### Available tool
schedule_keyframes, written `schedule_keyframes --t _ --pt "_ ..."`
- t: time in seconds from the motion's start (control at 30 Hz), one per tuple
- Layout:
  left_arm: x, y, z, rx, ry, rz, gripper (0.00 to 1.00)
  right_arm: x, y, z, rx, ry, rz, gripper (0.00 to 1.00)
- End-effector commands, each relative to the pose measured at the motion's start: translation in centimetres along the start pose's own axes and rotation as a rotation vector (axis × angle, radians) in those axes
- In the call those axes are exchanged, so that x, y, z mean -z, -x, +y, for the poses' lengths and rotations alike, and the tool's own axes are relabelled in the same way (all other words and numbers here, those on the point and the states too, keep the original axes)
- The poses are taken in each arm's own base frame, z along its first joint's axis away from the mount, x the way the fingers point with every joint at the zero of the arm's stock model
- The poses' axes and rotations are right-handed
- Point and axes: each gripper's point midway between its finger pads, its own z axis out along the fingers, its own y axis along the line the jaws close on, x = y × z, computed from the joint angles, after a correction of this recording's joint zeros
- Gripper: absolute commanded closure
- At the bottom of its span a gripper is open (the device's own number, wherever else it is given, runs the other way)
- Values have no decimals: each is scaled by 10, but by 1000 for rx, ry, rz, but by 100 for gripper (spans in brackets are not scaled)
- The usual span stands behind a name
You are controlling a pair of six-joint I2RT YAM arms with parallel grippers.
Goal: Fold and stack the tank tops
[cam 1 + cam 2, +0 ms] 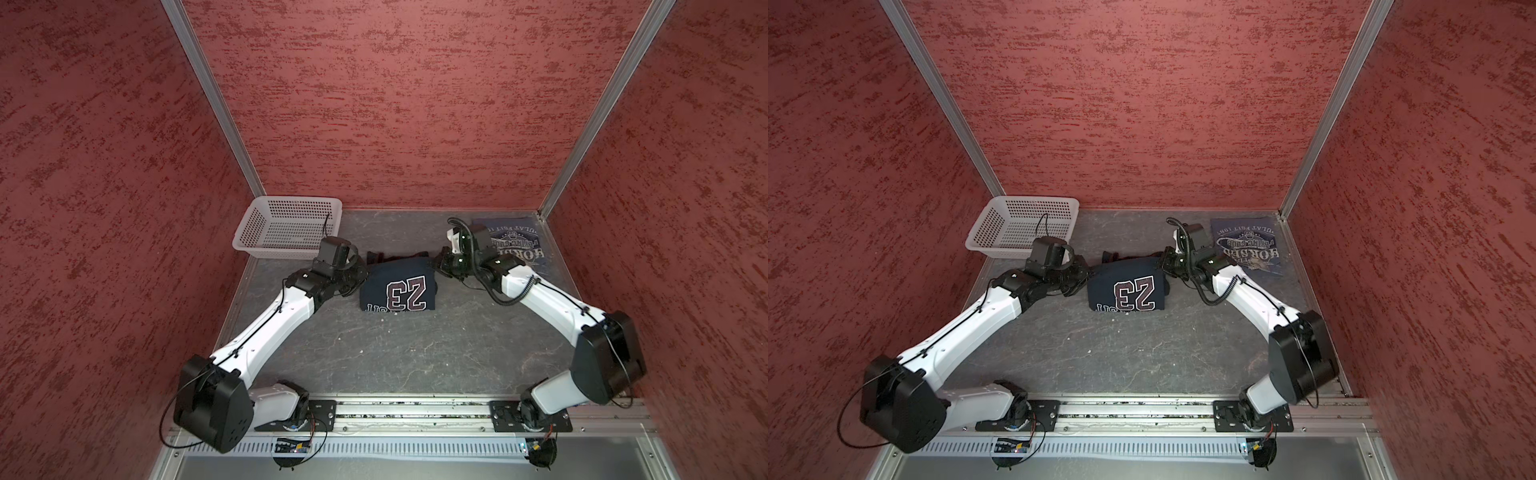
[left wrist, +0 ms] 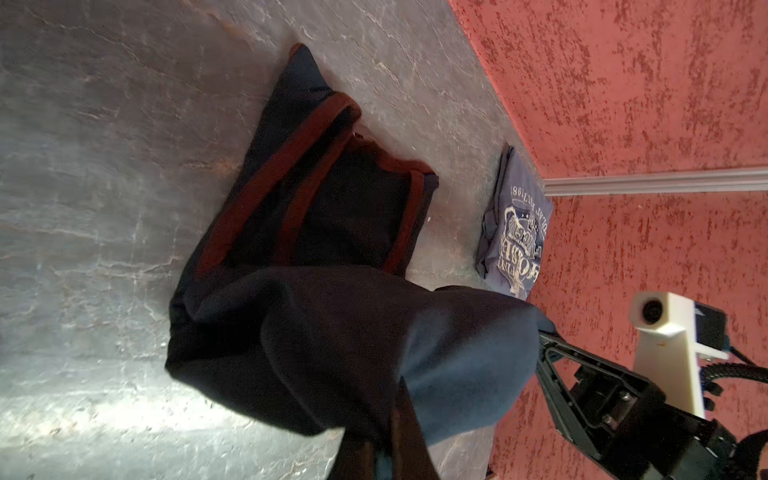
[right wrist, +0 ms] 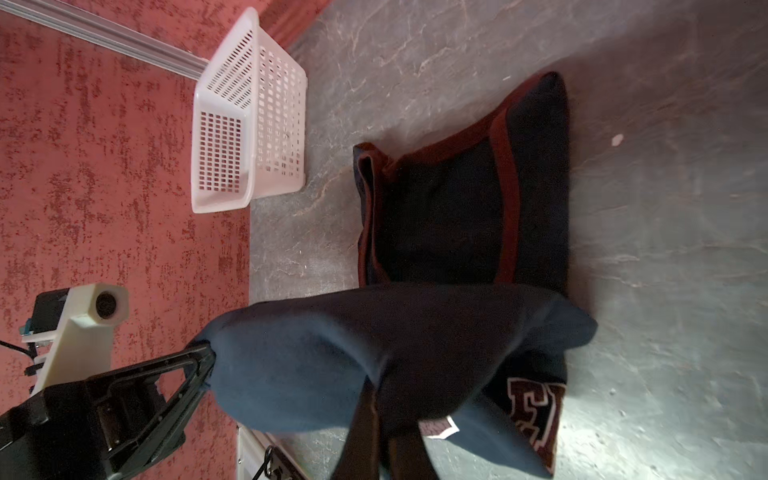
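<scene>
Navy top point(image 1: 397, 286) mid tabletop point(image 1: 415, 353), hem corners clamped in left fingers point(image 3: 199, 353) and right fingers point(image 2: 548, 345), flap raised to fold toward its far end; blue top point(image 1: 519, 245) folded far right, awaiting stacking.

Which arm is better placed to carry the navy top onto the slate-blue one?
Probably right: right gripper holds the navy top, and the slate-blue top lies beside it; left gripper sits farther.

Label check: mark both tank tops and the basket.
navy 23 tank top point(image 1: 406, 293), in a top view, the print
slate-blue tank top point(image 1: 517, 243), in a top view, the lettering
perforated basket point(image 1: 282, 230), in a top view, its floor
</scene>
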Motion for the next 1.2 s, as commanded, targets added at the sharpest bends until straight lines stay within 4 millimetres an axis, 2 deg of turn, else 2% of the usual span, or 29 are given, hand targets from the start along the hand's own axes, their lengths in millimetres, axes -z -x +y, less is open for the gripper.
schedule_keyframes --t 0.0,0.1,0.3,0.5,0.7,0.77,0.8,0.87,0.93,1.0,1.07,1.17 --pt "-6 22 -7 34 -30 -42 98 -8 15 28 32 119 13 98" --pt "-14 36 -5 55 -26 -60 97 -23 20 26 10 125 31 98" --pt "-38 65 -14 57 -46 -51 97 -33 53 10 -24 90 -18 98" --pt "-71 92 -21 68 -63 -24 97 -49 89 -14 -59 66 -38 98" --pt "-120 113 -14 90 -30 30 93 -80 109 -47 -102 45 -25 95" --pt "-139 118 -12 98 -28 53 84 -87 118 -58 -110 28 -33 91" --pt "-147 122 -10 103 -24 63 77 -90 123 -66 -110 -1 -43 85" --pt "-163 128 -6 100 -11 84 61 -90 138 -83 -105 -70 -79 65" --pt "-172 134 -10 69 -15 113 49 -87 150 -95 -86 -135 -108 52" --pt "-170 141 -15 9 3 120 33 -81 160 -98 -35 -195 -130 39" --pt "-158 145 -18 -71 30 94 19 -75 159 -91 11 -197 -128 33" --pt "-139 144 -9 -164 82 60 10 -76 138 -85 85 -223 -102 27"
